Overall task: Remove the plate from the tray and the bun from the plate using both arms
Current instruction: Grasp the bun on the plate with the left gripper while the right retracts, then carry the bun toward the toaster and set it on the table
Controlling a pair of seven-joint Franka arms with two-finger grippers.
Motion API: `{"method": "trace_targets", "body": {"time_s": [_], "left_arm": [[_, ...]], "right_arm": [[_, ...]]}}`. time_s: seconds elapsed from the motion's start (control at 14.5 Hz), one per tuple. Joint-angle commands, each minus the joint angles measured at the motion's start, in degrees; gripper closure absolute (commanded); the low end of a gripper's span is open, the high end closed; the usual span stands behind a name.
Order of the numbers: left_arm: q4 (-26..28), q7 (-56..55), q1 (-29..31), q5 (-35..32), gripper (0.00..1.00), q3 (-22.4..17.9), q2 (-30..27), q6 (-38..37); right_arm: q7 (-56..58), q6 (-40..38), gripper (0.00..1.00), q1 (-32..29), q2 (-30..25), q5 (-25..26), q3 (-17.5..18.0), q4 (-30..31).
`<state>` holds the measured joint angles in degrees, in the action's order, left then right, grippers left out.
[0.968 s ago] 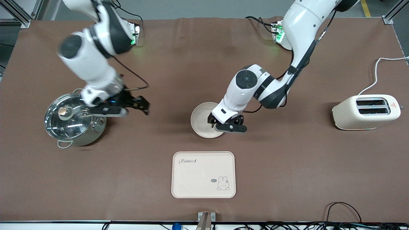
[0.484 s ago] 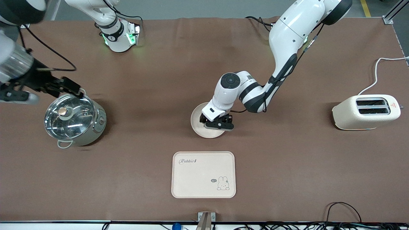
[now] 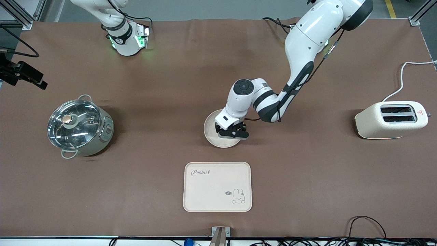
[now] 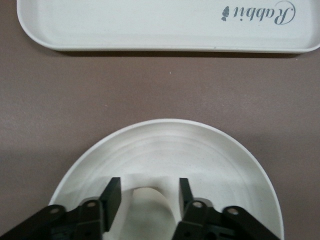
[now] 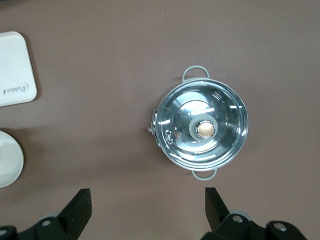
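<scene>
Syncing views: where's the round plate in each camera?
Front view: the plate lies mid-table, partly under the left gripper.
Left wrist view: the plate fills the lower half, with the open fingers over it.
Right wrist view: only a sliver of the plate shows at the edge.
Shared landmark: the rabbit tray, also at and.

One word to read, on the tray

"Rabbit" is written in looping script at the upper left corner of the cream tray (image 3: 217, 187), low in the middle of the front view. The toaster (image 3: 391, 120) at the right edge is plain cream, with no lettering to be seen.
</scene>
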<state>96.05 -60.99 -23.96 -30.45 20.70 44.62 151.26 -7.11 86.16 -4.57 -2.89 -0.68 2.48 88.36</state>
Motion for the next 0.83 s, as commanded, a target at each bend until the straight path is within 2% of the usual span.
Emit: {"method": "trace_targets", "body": {"time_s": [0.0, 0.07, 0.28, 0.48, 0.62, 0.76], "left_arm": [[-0.43, -3.35, -0.65, -1.63, 1.00, -0.14, -0.14, -0.17], [-0.34, -2.83, -0.21, -1.71, 1.00, -0.05, -0.84, -1.48], [-0.95, 4.61, 2.85, 1.34, 1.00, 2.66, -7.07, -16.13], [-2.10, 24.71, 15.57, 8.29, 1.00, 8.12, -11.47, -23.88], [-1.40, 37.02, 25.31, 8.48, 1.00, 11.01, -12.10, -24.70], [-0.87, 46.88, 33.51, 8.39, 1.00, 13.66, -10.44, -24.61]], "right_arm": [[0.96, -0.03, 0.00, -1.14, -0.45, 1.65, 0.60, 1.11], [1.22, 1.11, 0.00, -1.32, -0.27, 1.82, -0.10, 1.11], [3.94, 3.49, 0.00, -1.49, -0.10, 1.83, -0.81, 1.72], [4.21, 3.84, 0.00, -1.41, -0.10, 1.83, -1.34, 1.99], [4.21, 3.93, 0.00, -1.23, -0.10, 1.83, -1.34, 2.43], [4.21, 4.28, 0.00, -1.23, -0.10, 1.74, -1.34, 2.87]]}}
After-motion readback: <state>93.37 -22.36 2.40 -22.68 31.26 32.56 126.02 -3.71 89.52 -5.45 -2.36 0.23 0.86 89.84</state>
